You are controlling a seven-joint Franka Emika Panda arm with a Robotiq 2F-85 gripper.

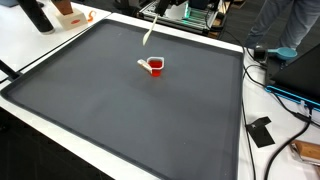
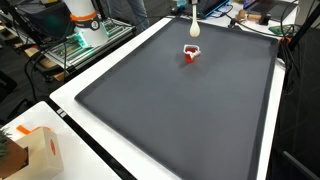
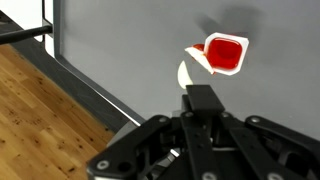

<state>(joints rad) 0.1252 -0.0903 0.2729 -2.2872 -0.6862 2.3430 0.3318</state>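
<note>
A small red cup with a white tab on its side stands on the dark grey mat, toward its far edge. In the wrist view the cup lies just ahead and to the right of my gripper. The fingers are shut on the handle of a pale white spoon. It hangs bowl down above the mat, a short way from the cup and not touching it. Its bowl peeks out past the fingertips.
A white table border rings the mat. A cardboard box sits at a near corner, a small orange item right beside it. Cables and a black block lie beside the mat. The wrist view shows wooden floor.
</note>
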